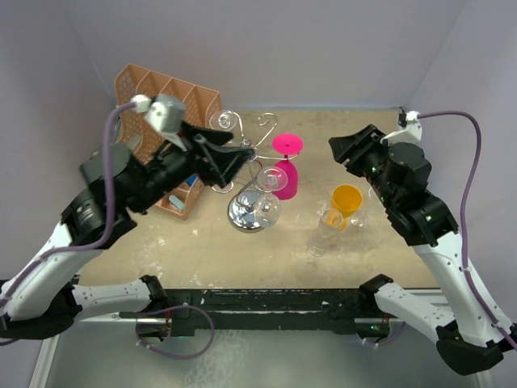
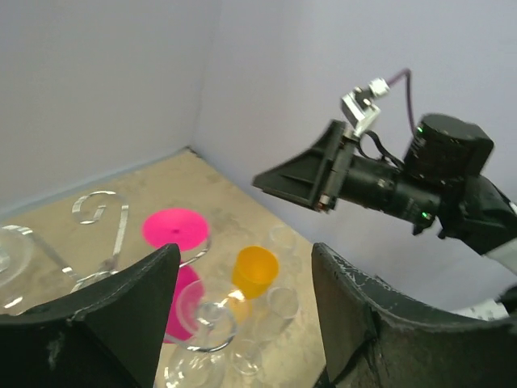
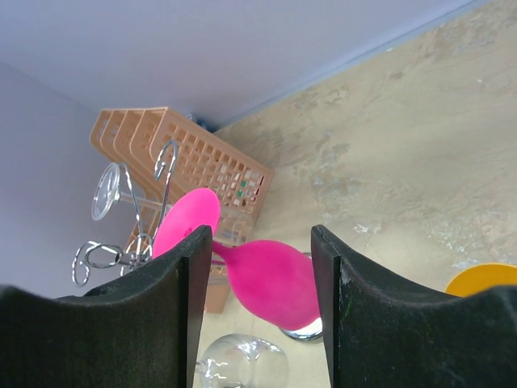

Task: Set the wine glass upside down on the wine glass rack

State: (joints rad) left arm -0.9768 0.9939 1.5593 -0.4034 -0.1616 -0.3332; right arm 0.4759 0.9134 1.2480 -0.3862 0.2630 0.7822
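The chrome wine glass rack (image 1: pixel 245 212) stands mid-table on its round shiny base, its scroll arms (image 2: pixel 105 212) spreading out. A clear wine glass (image 1: pixel 269 202) hangs upside down from one arm, its foot (image 2: pixel 202 325) caught in the wire. A pink wine glass (image 1: pixel 284 175) hangs upside down beside it, and another clear glass foot (image 1: pixel 222 121) sits in a far arm. My left gripper (image 1: pixel 234 162) is open just left of the rack top, its fingers apart from the clear glass, holding nothing. My right gripper (image 1: pixel 337 153) is open and empty to the right of the pink glass (image 3: pixel 271 283).
An orange plastic organizer (image 1: pixel 166 97) stands at the back left, behind the left arm. An orange cup (image 1: pixel 346 199) and a tall clear glass (image 1: pixel 323 233) stand right of the rack, below the right gripper. Purple walls close in the back and both sides.
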